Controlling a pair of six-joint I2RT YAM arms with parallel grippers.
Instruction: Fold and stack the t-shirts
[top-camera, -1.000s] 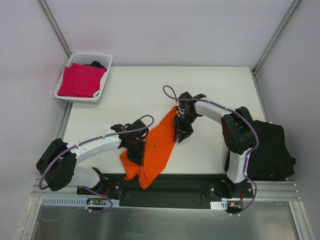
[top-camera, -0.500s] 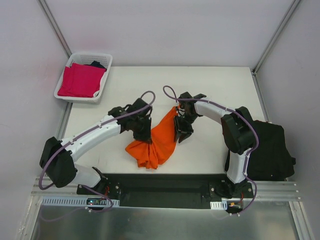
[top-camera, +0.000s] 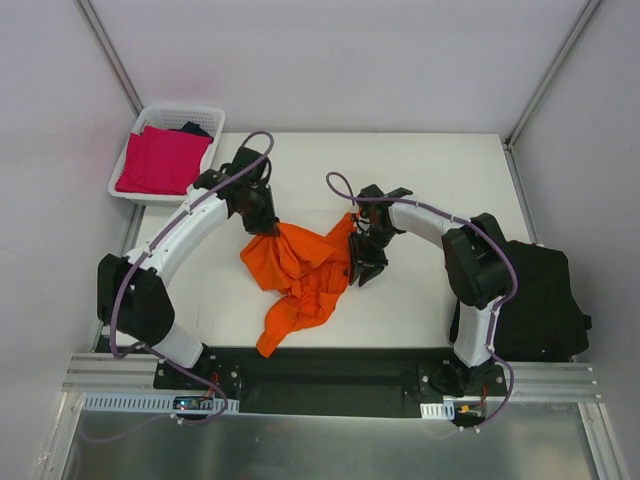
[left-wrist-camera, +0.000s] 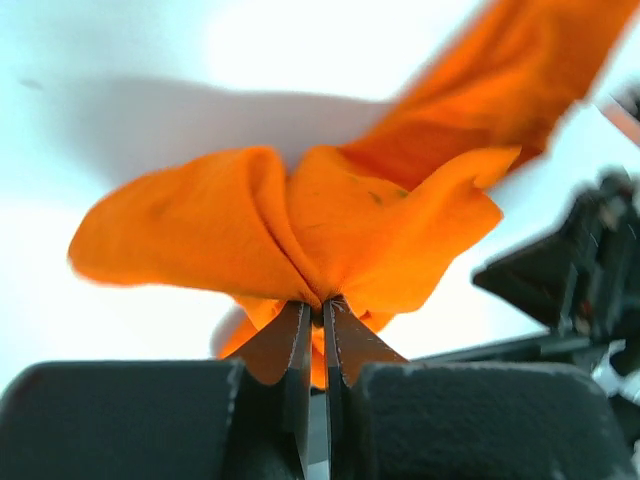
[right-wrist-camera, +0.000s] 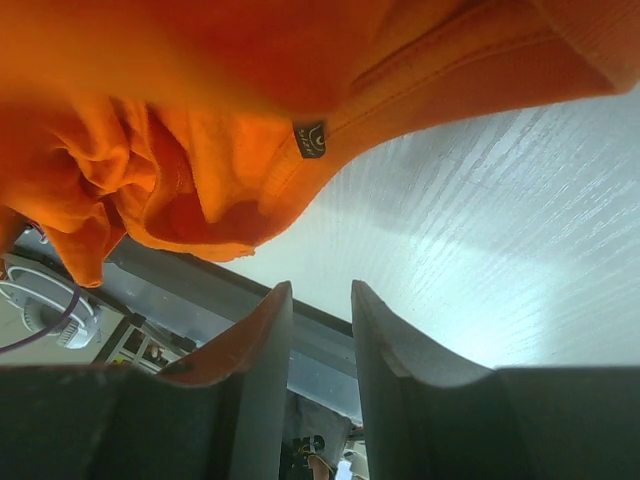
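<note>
– Swung far from where it was a second ago, that left arm?
– Yes. The left gripper (top-camera: 262, 222) has travelled toward the white plastic lattice basket (top-camera: 150, 197) and dragged the bright orange cloth t-shirt (top-camera: 300, 275) along. The right arm has not shifted.
– Biggest things first, then.
– The white rectangular table (top-camera: 430, 170) has the basket at its far-left corner. A black cloth pile (top-camera: 540, 300) hangs off the table edge farthest from the basket.
– And the orange shirt?
– It lies crumpled on the table between the two grippers, with one tail trailing away from the basket toward the arm bases.
– Inside the basket?
– A folded magenta-pink cloth t-shirt (top-camera: 160, 160).
– The jaws?
– The left gripper, nearer the basket, is clamped tight on a bunched fold of orange cloth. The right gripper (top-camera: 362, 268), on the shirt's side away from the basket, has its fingers a little apart with nothing between them. The orange hem hangs just past their tips.
</note>
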